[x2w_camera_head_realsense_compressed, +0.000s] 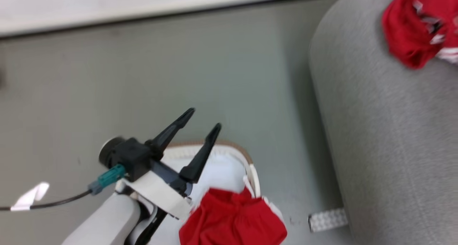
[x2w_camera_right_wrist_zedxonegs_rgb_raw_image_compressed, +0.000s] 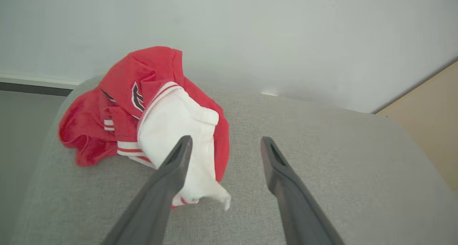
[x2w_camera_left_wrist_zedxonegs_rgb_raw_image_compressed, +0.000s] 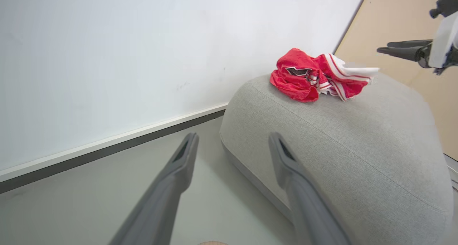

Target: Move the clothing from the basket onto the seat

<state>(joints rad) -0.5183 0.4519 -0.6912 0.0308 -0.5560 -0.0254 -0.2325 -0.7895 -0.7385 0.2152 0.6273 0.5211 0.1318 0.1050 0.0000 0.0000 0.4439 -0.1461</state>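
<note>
1. Basket (x2w_camera_head_realsense_compressed: 222,170), white with a brown rim, stands nearest the robot on the floor (x2w_camera_head_realsense_compressed: 179,77). One red garment (x2w_camera_head_realsense_compressed: 232,220) is bunched inside it and spills over the rim.
2. Left jaws hang just above the basket, wide apart and holding nothing. They are not yet placed for the next pick, which should take a thick fold at the middle of the bunch, clear of the rim, so that the thin cloth does not slip out.
3. Couch (x2w_camera_head_realsense_compressed: 386,130), grey, lies to the right of the basket. A second red garment (x2w_camera_right_wrist_zedxonegs_rgb_raw_image_compressed: 118,94), with white trim and lettering, lies crumpled near its far rounded end.
4. Right jaws are over the couch, wide apart with nothing between them. White cloth lies beside one finger (x2w_camera_right_wrist_zedxonegs_rgb_raw_image_compressed: 175,166); whether it touches cannot be told. Probable step: drawing clear of the garment. Backing straight away from the couch should avoid snagging the cloth and dragging it off.
5. Wall (x2w_camera_left_wrist_zedxonegs_rgb_raw_image_compressed: 107,59), pale, closes the scene.
</note>
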